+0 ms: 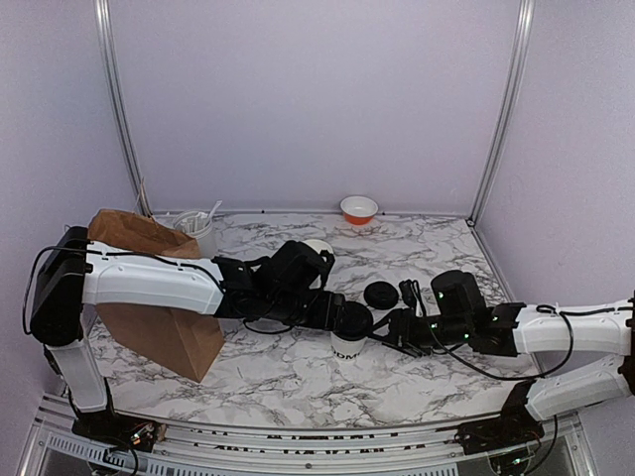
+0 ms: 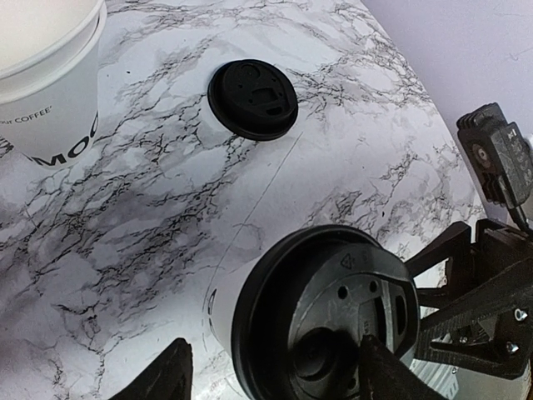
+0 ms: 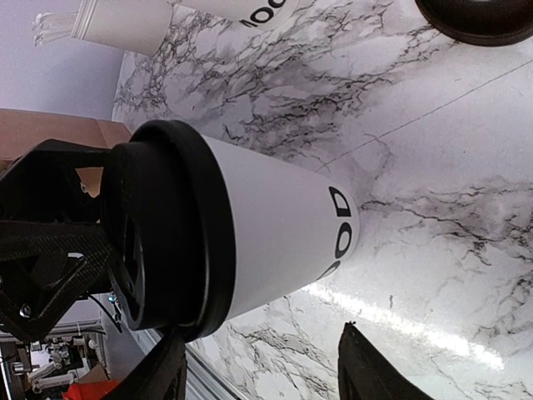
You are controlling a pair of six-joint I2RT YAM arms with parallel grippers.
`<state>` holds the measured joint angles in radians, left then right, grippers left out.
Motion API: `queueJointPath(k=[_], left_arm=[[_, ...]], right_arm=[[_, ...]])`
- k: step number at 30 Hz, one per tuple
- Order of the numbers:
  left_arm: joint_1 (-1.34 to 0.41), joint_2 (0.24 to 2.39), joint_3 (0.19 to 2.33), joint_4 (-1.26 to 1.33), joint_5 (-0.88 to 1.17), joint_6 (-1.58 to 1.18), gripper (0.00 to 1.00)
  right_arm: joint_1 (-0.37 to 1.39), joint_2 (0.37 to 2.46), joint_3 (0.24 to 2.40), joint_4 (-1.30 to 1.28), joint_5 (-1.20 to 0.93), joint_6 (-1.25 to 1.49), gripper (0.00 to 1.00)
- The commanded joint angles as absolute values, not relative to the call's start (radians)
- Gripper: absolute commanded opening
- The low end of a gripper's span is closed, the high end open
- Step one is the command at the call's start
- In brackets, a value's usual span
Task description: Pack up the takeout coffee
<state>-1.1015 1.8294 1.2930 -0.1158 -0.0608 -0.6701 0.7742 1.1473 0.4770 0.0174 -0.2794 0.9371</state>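
Observation:
A white coffee cup with a black lid point(image 1: 348, 332) stands at the table's middle, between both grippers. My left gripper point(image 1: 332, 309) is open above it. In the left wrist view one fingertip point(image 2: 379, 358) lies over the lid point(image 2: 333, 317) and the other stands clear of the cup's side. My right gripper point(image 1: 393, 327) is open beside the cup point(image 3: 275, 225), whose lid rim sits by one fingertip point(image 3: 162, 367). A second cup point(image 2: 50, 92) stands open without a lid. A loose black lid point(image 2: 252, 98) lies flat on the table.
A brown paper bag point(image 1: 149, 297) lies at the left under my left arm. A canister of utensils point(image 1: 198, 230) stands behind it. An orange-and-white bowl point(image 1: 358, 208) sits by the back wall. The marble table's near edge point(image 1: 298, 412) runs just in front of the lidded cup.

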Motion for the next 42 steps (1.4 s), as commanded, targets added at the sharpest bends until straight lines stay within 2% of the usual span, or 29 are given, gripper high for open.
queueJointPath(k=[1,7,13,35,42], left_arm=[[-1.106,1.836,1.273,-0.149,-0.067,-0.666,0.68],[-1.105,1.832,1.284,-0.149,-0.063,-0.655,0.68],[-1.105,1.838,1.284,-0.15,-0.049,-0.654,0.68],[-1.106,1.842,1.283,-0.149,-0.042,-0.651,0.68],[-1.105,1.831,1.288,-0.149,-0.045,-0.652,0.68]], right_arm=[[0.781,1.144,0.509,-0.12,-0.196,0.904,0.59],[0.742,1.072,0.611,-0.181,-0.18,0.864,0.6],[0.649,1.114,0.612,-0.091,-0.305,0.827,0.6],[0.642,1.294,0.605,-0.033,-0.328,0.778,0.6],[0.643,1.234,0.606,-0.102,-0.293,0.76,0.6]])
